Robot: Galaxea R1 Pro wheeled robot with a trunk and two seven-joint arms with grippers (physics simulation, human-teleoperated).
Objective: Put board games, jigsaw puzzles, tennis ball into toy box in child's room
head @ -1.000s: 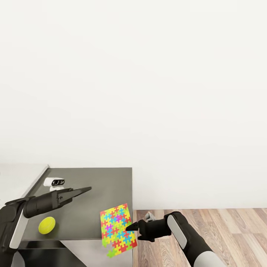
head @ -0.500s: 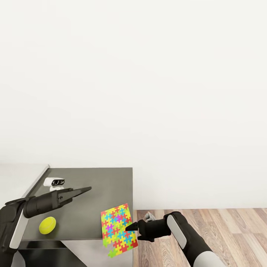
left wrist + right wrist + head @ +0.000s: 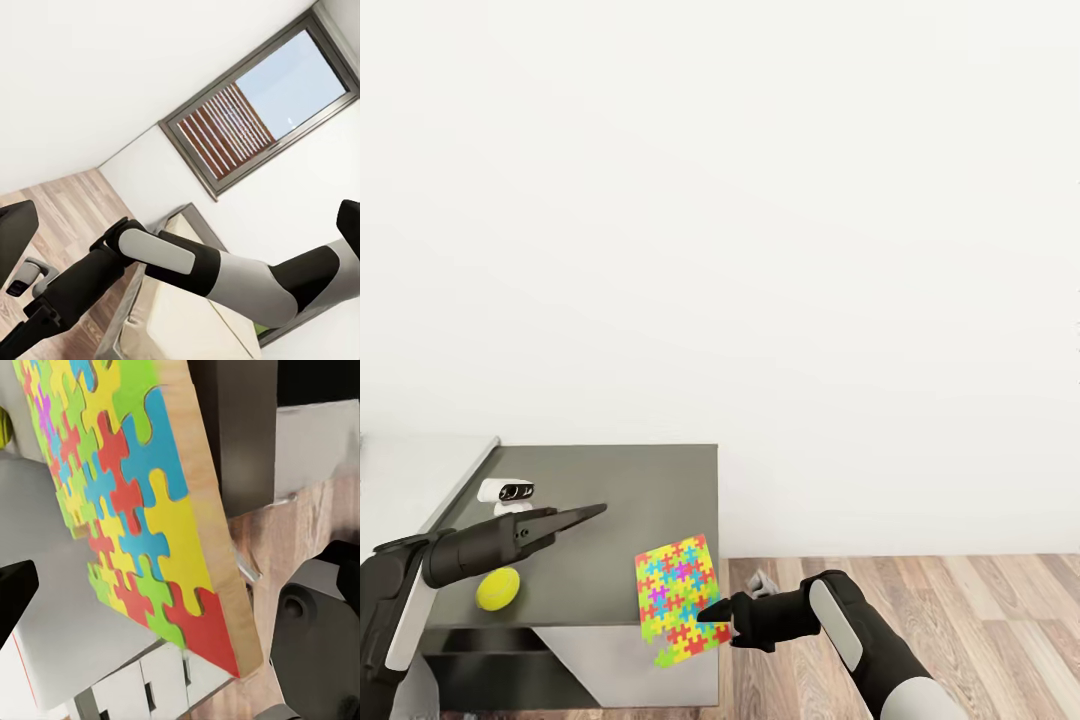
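Note:
A colourful jigsaw puzzle hangs tilted at the dark table's near right corner, partly past the edge. My right gripper is open at its lower right edge. The wrist view shows the puzzle board close up between the fingers. A yellow tennis ball lies on the table near its front left. My left gripper hovers open above the table, over and to the right of the ball. The toy box and the board games are out of view.
A small white camera sits on my left wrist. A pale surface adjoins the table on the left. Wooden floor lies to the right, a white wall behind. The left wrist view shows my right arm, a window and a bed.
The whole picture has shifted: table, ball and floor now sit a little higher in the view, so the camera moved. The puzzle stays by my right gripper, slightly higher against it.

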